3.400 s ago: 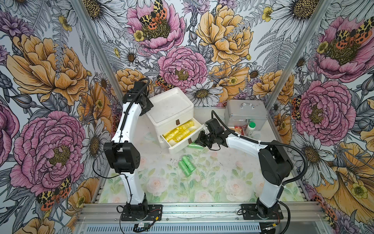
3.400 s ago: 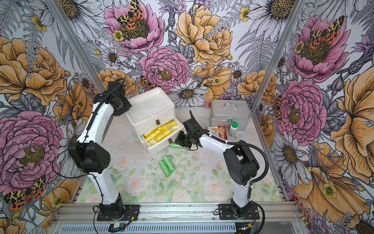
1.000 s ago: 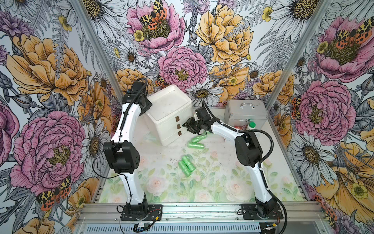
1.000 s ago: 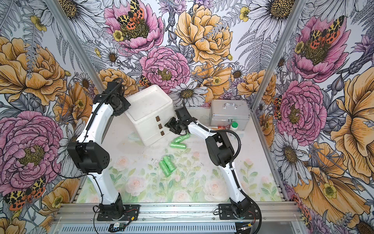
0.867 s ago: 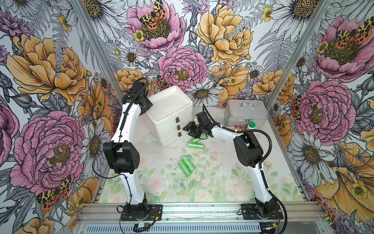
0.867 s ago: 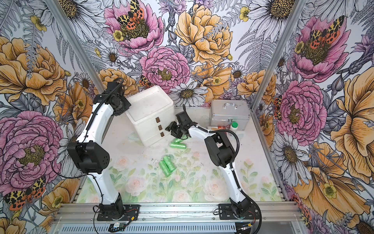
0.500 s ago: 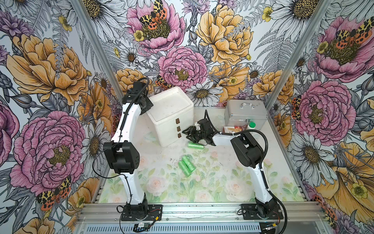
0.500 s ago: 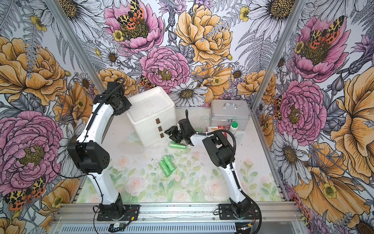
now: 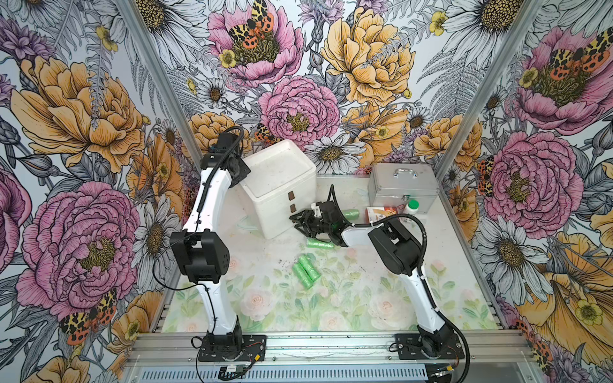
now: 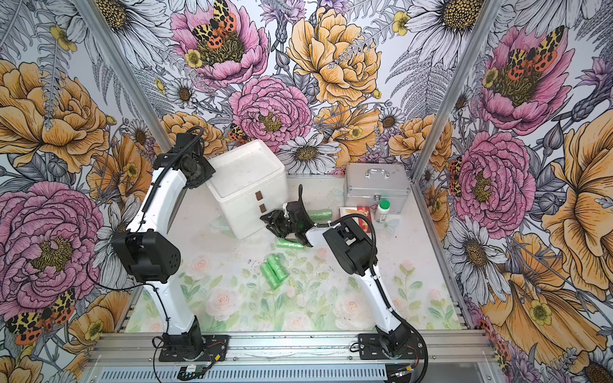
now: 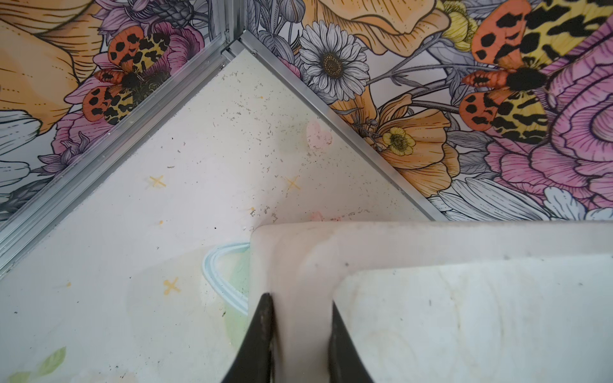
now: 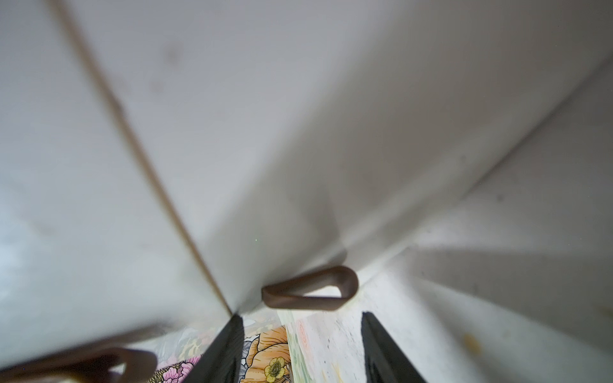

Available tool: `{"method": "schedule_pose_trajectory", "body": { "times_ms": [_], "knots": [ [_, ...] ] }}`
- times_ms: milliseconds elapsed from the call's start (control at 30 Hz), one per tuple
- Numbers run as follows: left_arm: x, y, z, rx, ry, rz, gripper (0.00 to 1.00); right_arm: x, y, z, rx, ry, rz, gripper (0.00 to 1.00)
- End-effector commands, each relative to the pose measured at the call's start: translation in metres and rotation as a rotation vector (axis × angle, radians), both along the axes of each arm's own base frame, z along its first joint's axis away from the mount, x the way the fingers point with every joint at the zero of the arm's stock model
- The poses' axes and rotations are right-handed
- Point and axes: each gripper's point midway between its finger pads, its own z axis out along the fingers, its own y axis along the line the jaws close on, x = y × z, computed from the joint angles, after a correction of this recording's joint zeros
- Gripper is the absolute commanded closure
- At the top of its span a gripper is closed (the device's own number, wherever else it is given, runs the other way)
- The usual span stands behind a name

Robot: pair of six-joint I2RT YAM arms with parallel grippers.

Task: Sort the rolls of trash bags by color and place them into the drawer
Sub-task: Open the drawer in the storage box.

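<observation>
Since every drawer front on the chest (image 9: pixel 278 185) sits flush and the green rolls (image 9: pixel 306 270) lie out on the table (image 9: pixel 365 298), the step in hand looks to be opening a drawer for them. The right end effector (image 12: pixel 300 315) is empty, its jaws about half apart, low against the chest's front. In its wrist view a brown loop pull (image 12: pixel 311 288) hangs just ahead of the fingertips, not yet between them. In both top views two other pulls show above it, so this is likely the lowest drawer.

To do it well, ease forward until one finger passes through the loop and close on it. Then draw straight back along the drawer's own line, level with the table. A skewed tug would probably jam the drawer or swing the chest. The left end effector (image 11: pixel 298 300) is pinched narrow on the chest's top rim at a rear corner, which should brace it.

Mind the rolls. One roll (image 9: pixel 320 244) lies just beside the right end effector and may block the drawer's travel. Another roll (image 9: pixel 350 214) lies behind its wrist, and a touching pair lies nearer the front.
</observation>
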Motion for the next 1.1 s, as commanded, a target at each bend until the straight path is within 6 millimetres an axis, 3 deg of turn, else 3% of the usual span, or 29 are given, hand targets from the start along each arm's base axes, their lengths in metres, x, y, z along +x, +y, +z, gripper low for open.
{"method": "schedule_pose_trajectory", "body": {
  "times_ms": [0,300,633,1067],
  "knots": [
    [-0.020,-0.074,-0.089,-0.361,0.280,-0.088,1.00,0.022,0.001,0.010,0.048,-0.079,-0.102,0.42],
    [-0.021,-0.076,-0.089,-0.363,0.281,-0.094,1.00,0.040,-0.007,0.013,0.028,-0.133,-0.202,0.44],
    [-0.021,-0.076,-0.089,-0.363,0.283,-0.098,1.00,0.051,-0.016,0.004,0.048,-0.168,-0.301,0.64],
    [-0.022,-0.076,-0.087,-0.366,0.278,-0.102,1.00,0.060,-0.034,-0.013,0.002,-0.180,-0.370,0.58]
  ]
}}
